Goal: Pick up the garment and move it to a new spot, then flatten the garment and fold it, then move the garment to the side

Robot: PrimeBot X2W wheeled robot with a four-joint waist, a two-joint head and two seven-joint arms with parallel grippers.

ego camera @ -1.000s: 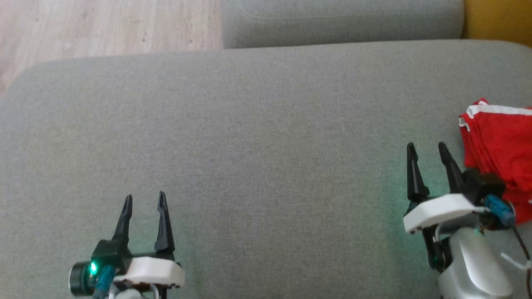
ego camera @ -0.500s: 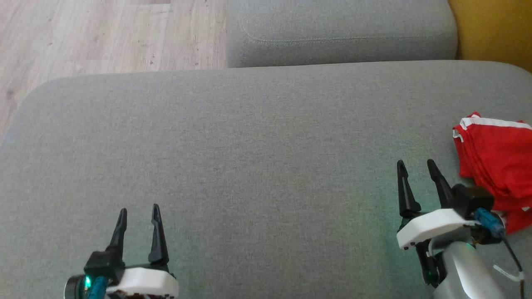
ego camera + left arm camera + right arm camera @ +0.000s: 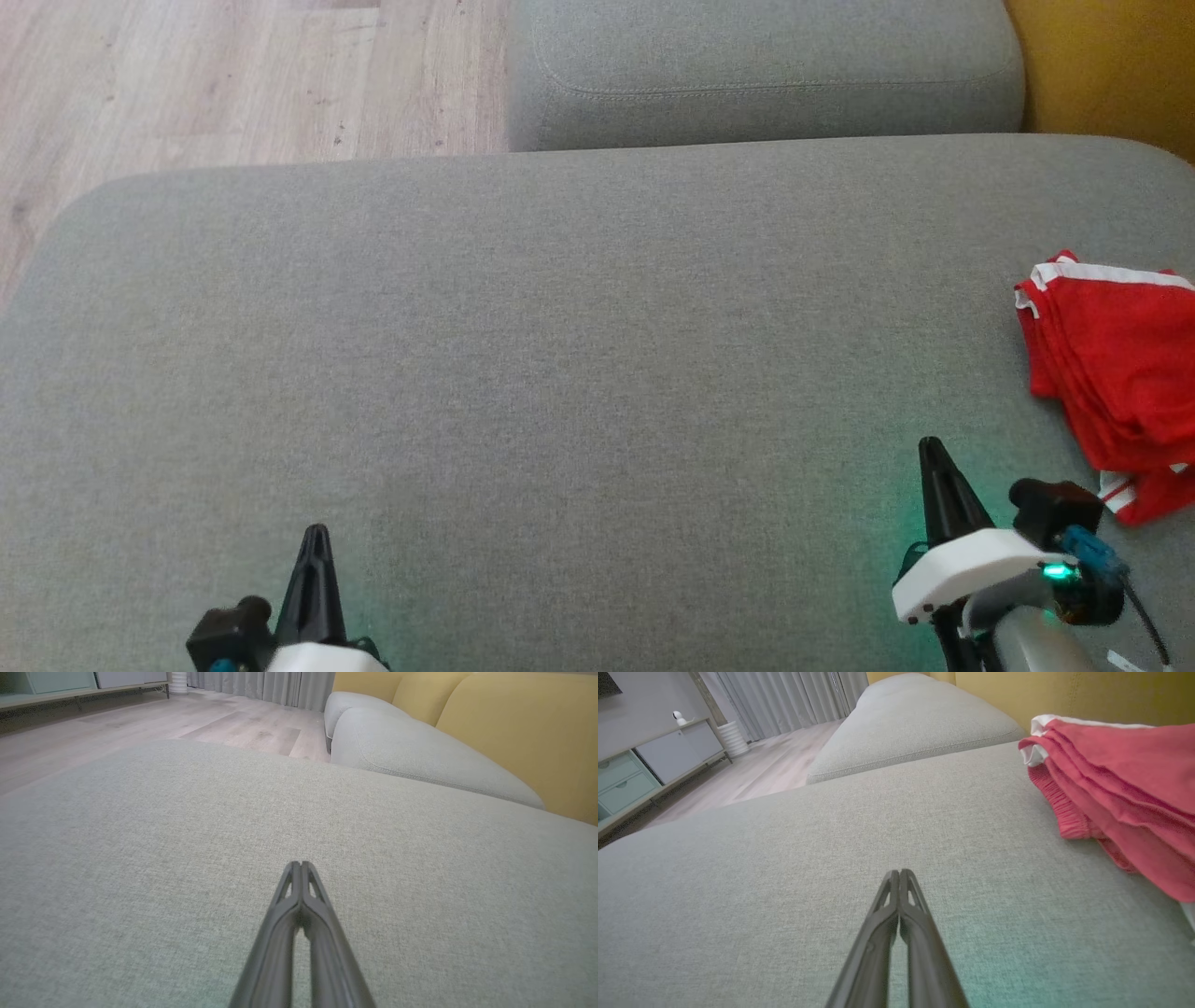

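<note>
Dark and tapered, the left end effector [image 3: 316, 539] sits at the bottom left of the head view. Its two fingers are pressed together into a single point with nothing between them. At the lower right, the right end effector [image 3: 931, 450] is likewise pressed together and empty, with a green light glowing beside its white mount. Both point up the frame over the grey woven seat cushion [image 3: 560, 355], which spans the middle of the frame; whether they touch it cannot be told. The red garment [image 3: 1116, 364] with white trim lies folded in layers on that cushion at the right edge of the frame, up and to the right of the right end effector and apart from it. In the right wrist view it fills the upper right, a ribbed edge turned toward the fingers. Beyond the seat, a second grey cushion [image 3: 766, 75] sits at the top centre, a yellow backrest [image 3: 1102, 65] at the top right, and a pale wooden floor [image 3: 233, 75] at the top left.
</note>
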